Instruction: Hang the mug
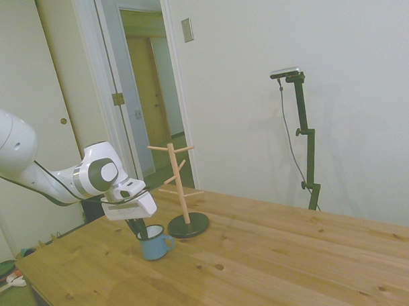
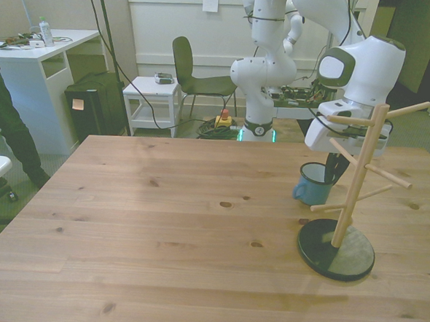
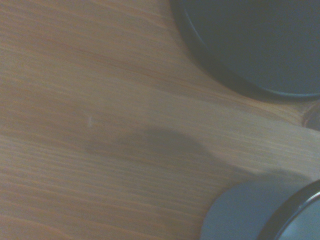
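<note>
The blue mug (image 1: 154,242) stands upright on the wooden desk (image 1: 275,258), just beside the round dark base of the wooden peg stand (image 1: 181,187), with its loop handle turned away from the arm toward the open desk. In the front view the mug (image 2: 314,183) sits behind the peg stand (image 2: 354,185), toward the far edge on the front view's right, and the stand's pegs cross in front of it. The claw (image 1: 136,227) reaches down at the mug's rim on the arm's side, its dark fingers dipping to the mouth of the mug; from where I stand I cannot tell whether they are apart or pressed on the rim, since the white wrist housing and the mug hide the tips. The front view gives only a dark finger behind the mug near the claw (image 2: 336,167). Up close, the wrist view shows blurred desk grain, an edge of the stand's black base (image 3: 250,45) and a curve of the mug's blue wall and dark rim (image 3: 260,212), near each other but apart.
</note>
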### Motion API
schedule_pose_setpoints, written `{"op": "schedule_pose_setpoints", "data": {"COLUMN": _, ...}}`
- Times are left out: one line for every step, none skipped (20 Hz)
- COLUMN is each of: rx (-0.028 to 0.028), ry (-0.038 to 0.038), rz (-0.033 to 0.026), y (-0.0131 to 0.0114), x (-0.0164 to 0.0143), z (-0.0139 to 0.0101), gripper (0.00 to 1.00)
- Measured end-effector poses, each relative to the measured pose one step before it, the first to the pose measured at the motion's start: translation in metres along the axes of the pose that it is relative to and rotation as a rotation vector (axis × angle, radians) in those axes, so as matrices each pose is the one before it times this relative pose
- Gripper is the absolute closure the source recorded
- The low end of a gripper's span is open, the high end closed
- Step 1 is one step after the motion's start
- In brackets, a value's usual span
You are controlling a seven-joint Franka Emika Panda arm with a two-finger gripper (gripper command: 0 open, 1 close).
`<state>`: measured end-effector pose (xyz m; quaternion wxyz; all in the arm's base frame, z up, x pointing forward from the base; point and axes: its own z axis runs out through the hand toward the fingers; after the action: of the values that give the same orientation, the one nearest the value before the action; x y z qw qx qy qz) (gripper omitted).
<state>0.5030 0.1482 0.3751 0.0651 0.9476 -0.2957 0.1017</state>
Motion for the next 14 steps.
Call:
{"op": "schedule_pose_setpoints", "data": {"rx": -0.00706, "ry": 0.00182, "rz": 0.0011, "y": 0.00072, "x": 0.00004, "z": 0.00062, "gripper": 1.0}}
{"op": "schedule_pose_setpoints", "data": {"rx": -0.00608, "ry": 0.0009, "rz": 0.00054, "y": 0.0006, "x": -0.00005, "z": 0.00046, "gripper": 1.0}}
{"op": "schedule_pose_setpoints", "data": {"rx": -0.0045, "ry": 0.00149, "rz": -0.00082, "y": 0.00044, "x": 0.00001, "z": 0.00033, "gripper": 1.0}}
{"op": "schedule_pose_setpoints", "data": {"rx": -0.00318, "ry": -0.00044, "rz": 0.00031, "y": 0.00058, "x": 0.00007, "z": -0.00007, "gripper": 1.0}}
{"op": "schedule_pose_setpoints", "data": {"rx": -0.00523, "ry": -0.00111, "rz": 0.00143, "y": 0.00126, "x": 0.00016, "z": -0.00093, "gripper": 1.0}}
{"op": "schedule_pose_setpoints", "data": {"rx": -0.00491, "ry": 0.0008, "rz": 0.00231, "y": 0.00187, "x": 0.00031, "z": -0.00269, "gripper": 1.0}}
{"op": "schedule_pose_setpoints", "data": {"rx": -0.00259, "ry": 0.00366, "rz": 0.00294, "y": 0.00244, "x": 0.0004, "z": -0.00465, "gripper": 1.0}}
{"op": "schedule_pose_setpoints", "data": {"rx": -0.00161, "ry": 0.00557, "rz": 0.00313, "y": 0.00324, "x": 0.00021, "z": -0.00629, "gripper": 1.0}}
{"op": "schedule_pose_setpoints", "data": {"rx": -0.00118, "ry": 0.00664, "rz": 0.00315, "y": 0.00366, "x": -0.00012, "z": -0.00695, "gripper": 1.0}}
{"op": "schedule_pose_setpoints", "data": {"rx": -0.00048, "ry": 0.00735, "rz": 0.00304, "y": 0.00427, "x": -0.00016, "z": -0.00814, "gripper": 1.0}}
{"op": "schedule_pose_setpoints", "data": {"rx": 0.00004, "ry": 0.00809, "rz": 0.00124, "y": 0.00442, "x": -0.00006, "z": -0.00892, "gripper": 1.0}}
{"op": "schedule_pose_setpoints", "data": {"rx": 0.00107, "ry": 0.00865, "rz": 0.00001, "y": 0.00496, "x": -0.0002, "z": -0.00968, "gripper": 1.0}}
{"op": "schedule_pose_setpoints", "data": {"rx": 0.00194, "ry": 0.00867, "rz": -0.00038, "y": 0.00506, "x": -0.00019, "z": -0.01002, "gripper": 1.0}}
{"op": "schedule_pose_setpoints", "data": {"rx": 0.0033, "ry": 0.00806, "rz": 0.00087, "y": 0.0051, "x": -0.00005, "z": -0.0107, "gripper": 1.0}}
